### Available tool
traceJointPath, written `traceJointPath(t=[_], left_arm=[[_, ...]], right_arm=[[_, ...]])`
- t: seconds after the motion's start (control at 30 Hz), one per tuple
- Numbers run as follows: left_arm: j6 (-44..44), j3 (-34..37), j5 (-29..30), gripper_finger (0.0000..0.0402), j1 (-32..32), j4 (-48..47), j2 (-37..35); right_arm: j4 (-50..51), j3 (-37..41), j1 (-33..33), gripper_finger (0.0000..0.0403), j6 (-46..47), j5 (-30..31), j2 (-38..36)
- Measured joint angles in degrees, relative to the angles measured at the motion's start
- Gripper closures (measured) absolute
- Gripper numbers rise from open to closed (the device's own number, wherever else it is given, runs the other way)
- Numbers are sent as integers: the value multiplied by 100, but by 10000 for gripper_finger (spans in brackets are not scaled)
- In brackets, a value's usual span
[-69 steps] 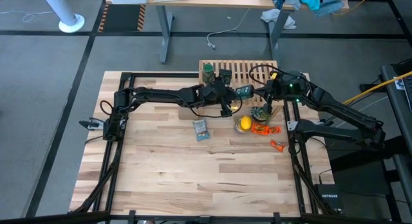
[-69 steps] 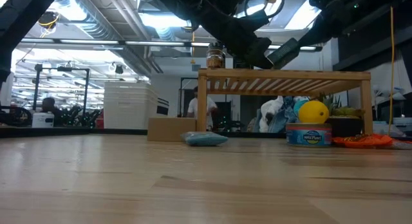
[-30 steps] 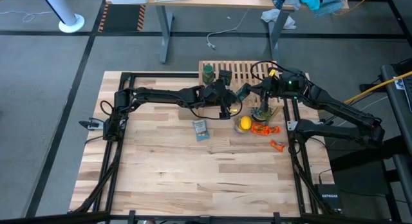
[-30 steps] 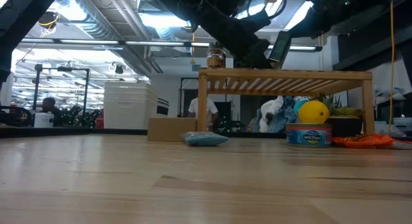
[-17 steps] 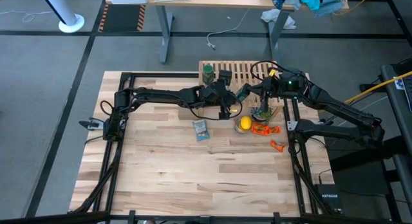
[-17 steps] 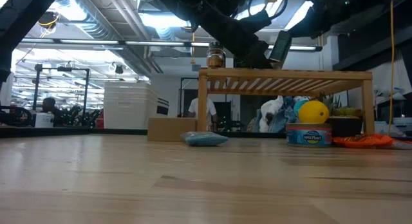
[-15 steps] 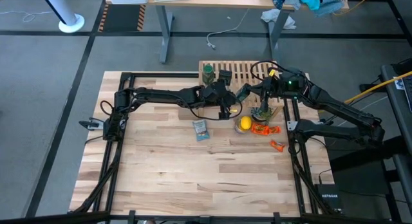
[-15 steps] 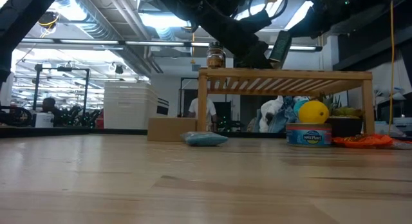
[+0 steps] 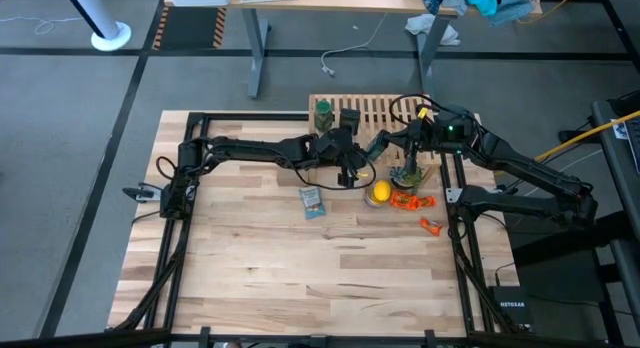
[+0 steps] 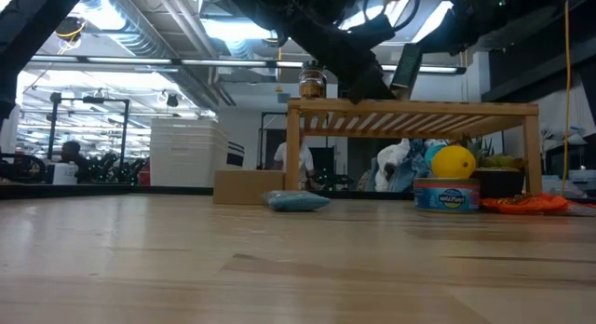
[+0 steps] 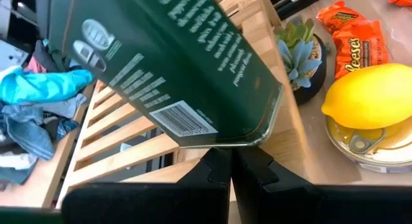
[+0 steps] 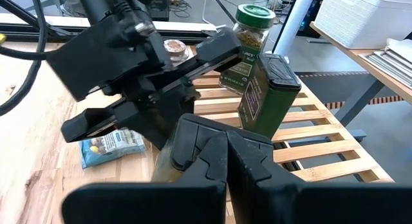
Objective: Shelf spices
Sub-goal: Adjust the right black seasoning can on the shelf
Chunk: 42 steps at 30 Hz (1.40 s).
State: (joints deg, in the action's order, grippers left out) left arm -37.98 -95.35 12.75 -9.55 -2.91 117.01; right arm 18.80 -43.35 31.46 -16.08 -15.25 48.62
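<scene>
The wooden shelf (image 9: 372,110) stands at the far edge of the table (image 9: 250,278). On its left end stands a small glass jar (image 12: 174,50) with a green lid. A dark tin (image 9: 349,119) is on the slats near it too.

The left gripper (image 9: 352,175) is at the front edge of the shelf, and its fingers are pressed together with nothing between them. A green-labelled tin (image 11: 161,63) leans tilted just above those fingers.

The right gripper (image 9: 380,145) is close by, over the shelf's front, and its jaws are together too. It is hard to tell if it holds anything.

A yellow lemon (image 9: 380,193) sits on a can, near a blue packet (image 9: 312,200) and an orange wrapper (image 9: 412,200)
</scene>
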Motion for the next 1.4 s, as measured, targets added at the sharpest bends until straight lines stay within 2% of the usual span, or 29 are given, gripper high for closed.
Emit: traceJointPath(t=[0.5, 0.83, 1.4], left_arm=[[-351, 0, 191, 401, 31, -61, 0], [-735, 0, 234, 401, 49, -56, 0], [-747, 0, 248, 401, 171, -60, 0]], right_arm=[[49, 2, 0, 401, 0, 50, 2], [38, -2, 0, 401, 78, -149, 2], [143, -2, 4, 401, 81, -31, 2]])
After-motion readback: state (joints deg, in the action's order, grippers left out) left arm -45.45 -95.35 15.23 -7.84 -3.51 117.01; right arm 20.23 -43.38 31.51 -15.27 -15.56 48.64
